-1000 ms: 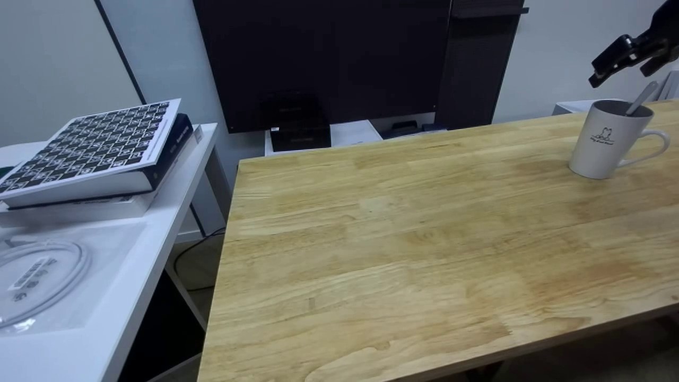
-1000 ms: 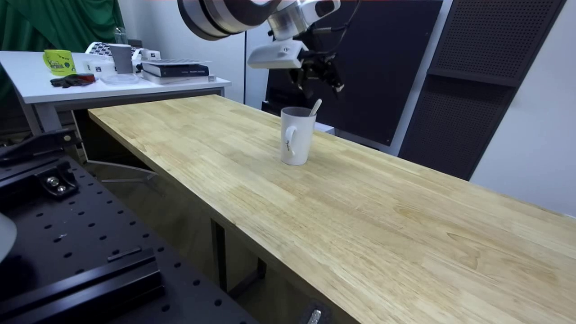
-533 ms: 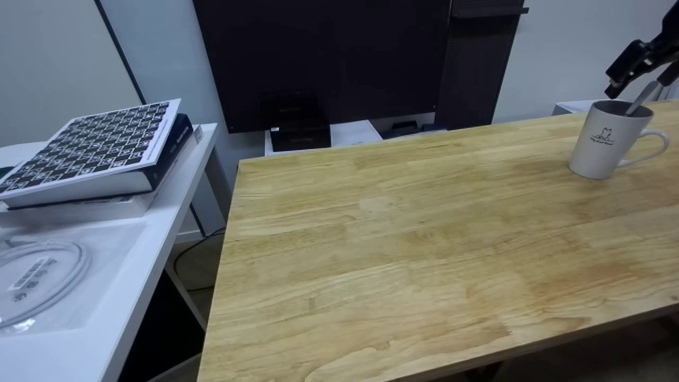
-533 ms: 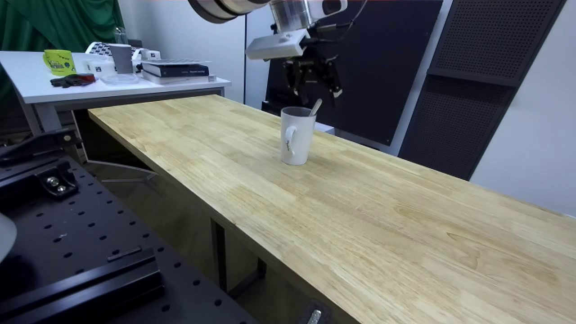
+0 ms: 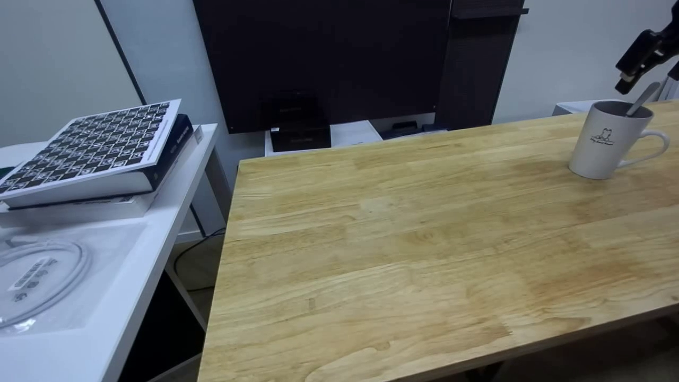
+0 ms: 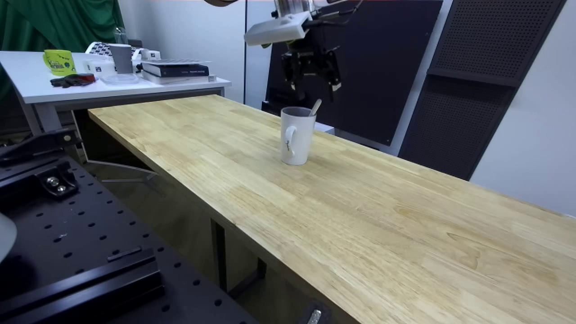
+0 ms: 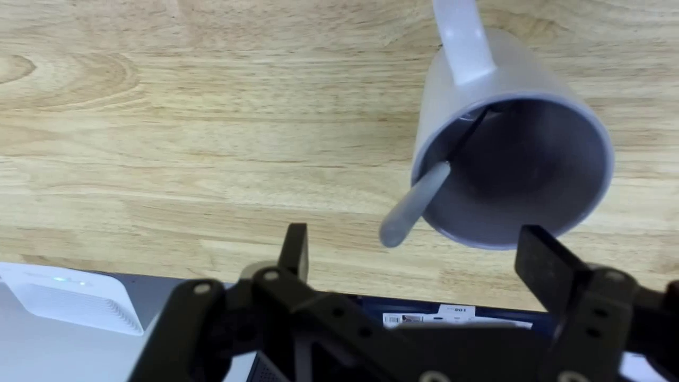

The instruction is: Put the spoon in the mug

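Spoon (image 7: 416,204) stands inside the mug (image 5: 610,143), at the upper right of the wrist view, its pale rounded end poking past the rim and slanting to the lower left. It leans, I would say, because the mug's mouth is far wider than so slim a thing, and the wall has to prop it (its lower end is lost in the dark of the mug). The mug is upright, presumably so its mouth faces up to take the spoon; its side handle points to the top of the wrist view. The gripper (image 7: 412,243) has its fingers spread wide, holding nothing, and in both exterior views it hangs above the mug, apart from it. That spread probably serves to take the spoon; the task looks not yet done, with the spoon still to be grasped.

Under the mug is a pale wooden table (image 6: 382,216). At the upper left of an exterior view a white desk (image 6: 33,75) bears a lime-green mug (image 6: 60,63), a grey cup (image 6: 121,59) and stacked books (image 6: 175,71), in front of a green curtain (image 6: 67,27). Black perforated board (image 6: 85,252) takes the lower left; a large dark panel (image 5: 329,58) fills the top middle of an exterior view.
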Controlling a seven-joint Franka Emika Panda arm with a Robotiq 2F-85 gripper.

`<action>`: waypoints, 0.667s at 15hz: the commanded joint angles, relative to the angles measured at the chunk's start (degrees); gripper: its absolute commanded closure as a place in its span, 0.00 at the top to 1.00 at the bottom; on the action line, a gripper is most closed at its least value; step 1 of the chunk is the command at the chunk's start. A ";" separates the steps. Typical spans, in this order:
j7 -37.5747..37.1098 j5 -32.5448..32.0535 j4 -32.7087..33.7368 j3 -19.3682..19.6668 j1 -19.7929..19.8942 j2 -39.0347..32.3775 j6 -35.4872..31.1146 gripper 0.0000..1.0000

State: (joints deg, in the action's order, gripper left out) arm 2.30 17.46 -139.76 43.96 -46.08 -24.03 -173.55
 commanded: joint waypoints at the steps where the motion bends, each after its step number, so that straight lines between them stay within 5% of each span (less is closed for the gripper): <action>1: -0.46 -10.69 -0.70 -3.92 5.75 7.47 6.09 1.00; 10: -2.35 -25.77 0.58 -27.67 31.98 12.22 13.86 1.00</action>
State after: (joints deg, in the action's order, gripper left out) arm 2.34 -4.77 -139.38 22.46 -20.77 -12.23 -159.83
